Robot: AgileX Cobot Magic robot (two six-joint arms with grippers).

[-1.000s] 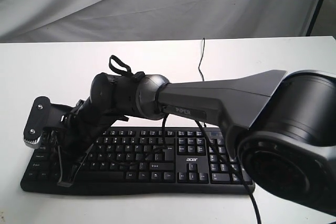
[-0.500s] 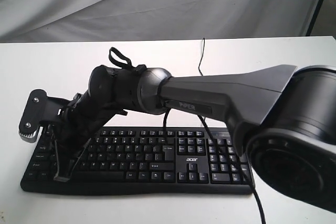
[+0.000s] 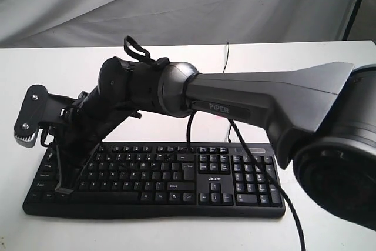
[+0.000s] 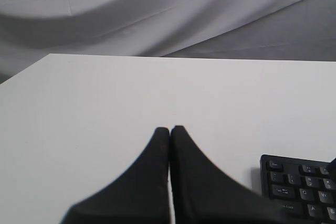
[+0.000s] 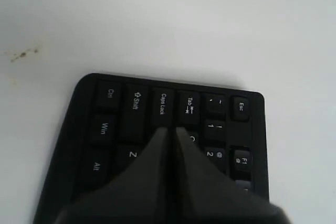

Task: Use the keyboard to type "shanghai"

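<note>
The black keyboard with a white acer logo lies along the front of the white table. My right arm reaches across it to its left end. The right gripper is shut and points down at the leftmost keys. In the right wrist view the right gripper sits over the keyboard just below Caps Lock and Tab. Whether it touches a key I cannot tell. The left gripper is shut with nothing in it. It hangs over bare table beside a corner of the keyboard. It does not show in the exterior view.
The keyboard's thin black cable runs back across the table. Grey cloth hangs behind the table's far edge. A dark stand leg is at the back right. A small brown mark is on the table near the keyboard's end.
The right arm has swung left and risen a little. Its shut gripper tip has moved along the keyboard toward the left edge. The keyboard has not moved.
</note>
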